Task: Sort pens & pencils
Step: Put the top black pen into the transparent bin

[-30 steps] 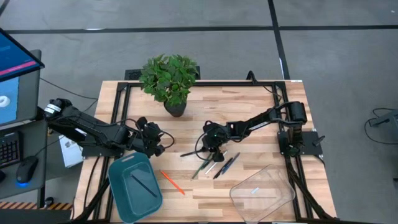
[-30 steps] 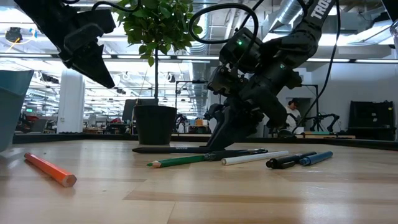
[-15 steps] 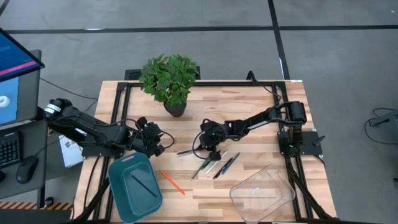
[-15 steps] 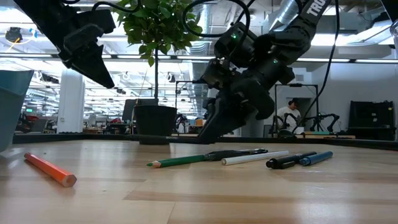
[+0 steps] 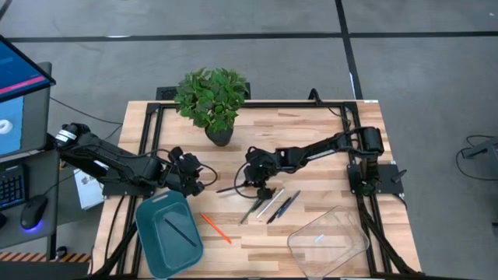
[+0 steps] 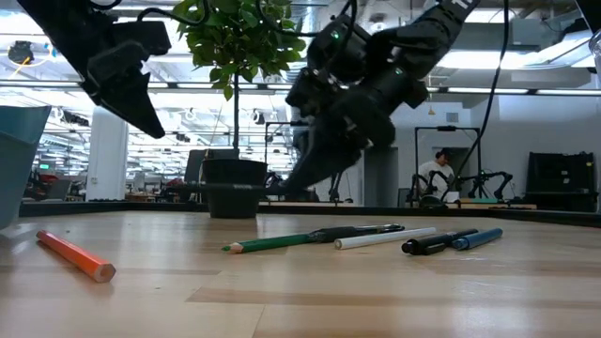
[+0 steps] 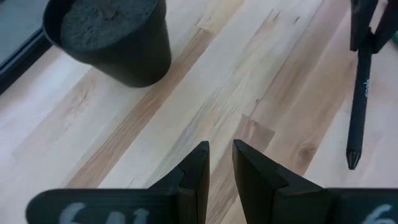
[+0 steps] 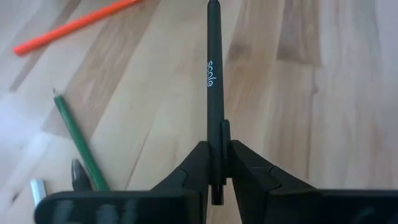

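Holding a black pen (image 8: 214,93) clamped between its fingers, the right gripper (image 5: 257,180) sits over the middle of the wooden table (image 5: 311,132), pen lifted clear of the surface and sticking out toward the left arm. Left gripper (image 5: 204,183) hangs just above the top edge of the teal tray (image 5: 148,233), fingers a narrow gap apart with nothing in them. One dark pen (image 5: 180,231) already lies in that tray. On the table: an orange pencil (image 5: 215,228) beside the tray, then a green pencil (image 6: 272,243), a whitish pen (image 6: 385,238), a black pen (image 6: 434,243) and a blue one (image 6: 477,238) bunched together below the right gripper. Potted plant (image 5: 212,99) at the back, clear plastic container (image 5: 327,241) at the front right.
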